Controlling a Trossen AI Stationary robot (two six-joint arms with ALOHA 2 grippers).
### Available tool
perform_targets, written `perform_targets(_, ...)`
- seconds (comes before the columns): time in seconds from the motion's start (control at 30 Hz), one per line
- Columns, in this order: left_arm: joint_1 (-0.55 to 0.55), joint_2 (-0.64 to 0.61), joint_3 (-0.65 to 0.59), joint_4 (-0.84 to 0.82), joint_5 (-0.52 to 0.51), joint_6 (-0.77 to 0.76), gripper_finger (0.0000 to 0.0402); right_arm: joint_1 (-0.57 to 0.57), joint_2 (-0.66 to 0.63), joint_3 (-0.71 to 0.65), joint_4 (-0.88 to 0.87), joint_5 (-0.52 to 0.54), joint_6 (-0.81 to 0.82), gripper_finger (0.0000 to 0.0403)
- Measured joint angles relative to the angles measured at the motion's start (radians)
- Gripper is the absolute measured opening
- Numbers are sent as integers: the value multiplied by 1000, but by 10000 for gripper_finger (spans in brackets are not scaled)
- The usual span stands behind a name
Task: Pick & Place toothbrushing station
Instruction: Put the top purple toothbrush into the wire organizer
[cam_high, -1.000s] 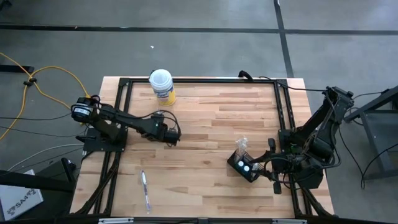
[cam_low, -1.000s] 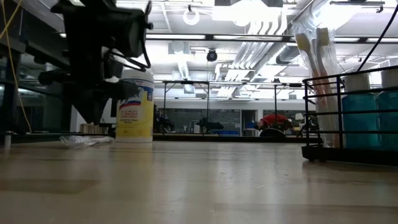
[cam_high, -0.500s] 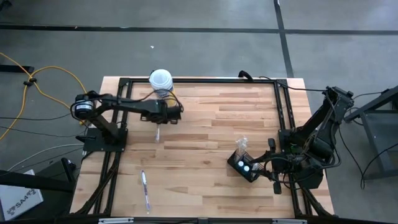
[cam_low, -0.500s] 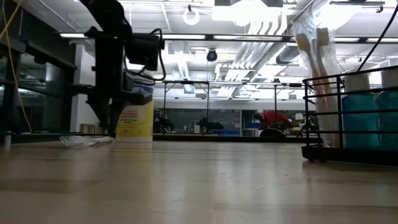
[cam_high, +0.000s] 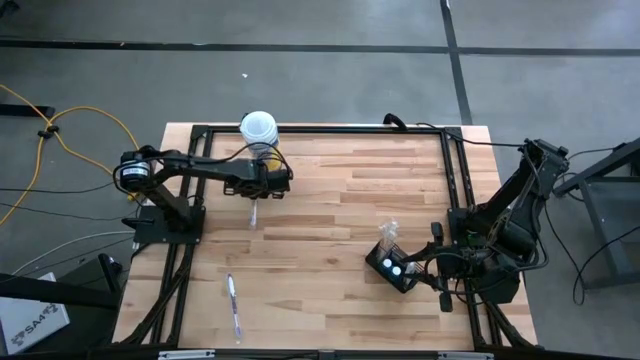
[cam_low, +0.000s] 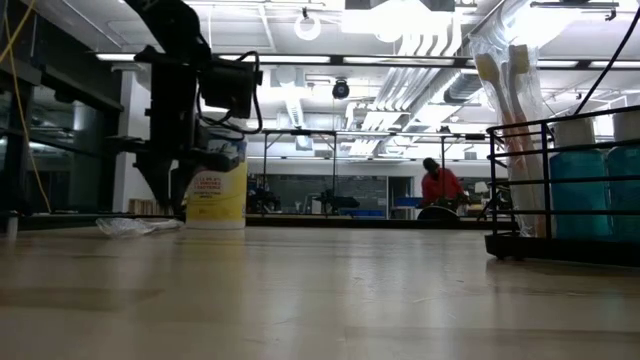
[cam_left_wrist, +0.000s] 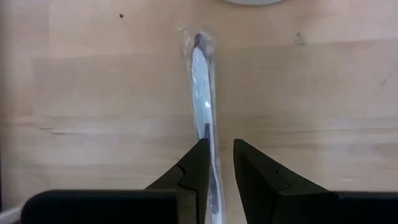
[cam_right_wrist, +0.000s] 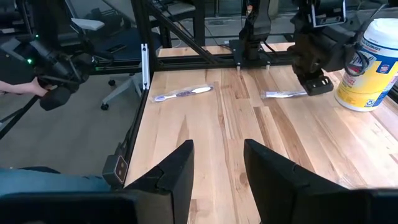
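You see canister (cam_high: 259, 132) at worktop (cam_high: 330, 240) far edge, wrapped toothbrush (cam_high: 253, 214) just before it, toothbrushing station (cam_high: 393, 265) right, second wrapped toothbrush (cam_high: 233, 308) near left front.

A white-lidded, yellow-labelled canister (cam_high: 260, 138) stands at the far edge of the wooden table (cam_high: 330, 300). Near it lies a wrapped toothbrush (cam_high: 253, 212); a second wrapped toothbrush (cam_high: 233, 307) lies well apart. A person in red (cam_low: 437, 185) shows in the room behind.

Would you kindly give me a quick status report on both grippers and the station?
Left gripper over wrapped toothbrush, unheld. Right gripper open, beside toothbrushing station. Canister near left arm.
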Motion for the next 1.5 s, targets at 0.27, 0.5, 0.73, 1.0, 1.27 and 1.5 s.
perform_targets(0.27, -8, 36, -25, 4, -5, -25, 67, 0, 0, 0, 0, -7, 0, 133)
perform_targets(0.5, 19, 124, -22, 80, 30, 25, 67, 0, 0, 0, 1, -20, 4, 133)
perform_targets(0.73, 24, 159, -21, 82, 43, 20, 67, 0, 0, 0, 1, -19, 4, 133)
perform_targets(1.0, 24, 157, -23, 77, 51, 16, 67, 0, 0, 0, 1, -19, 4, 133)
perform_targets(1.27, 16, 158, -23, 73, 39, 16, 14, 0, 0, 0, 1, -19, 4, 133)
perform_targets(1.5, -12, 158, -24, 68, 0, 14, 11, 0, 0, 0, 1, -19, 4, 133)
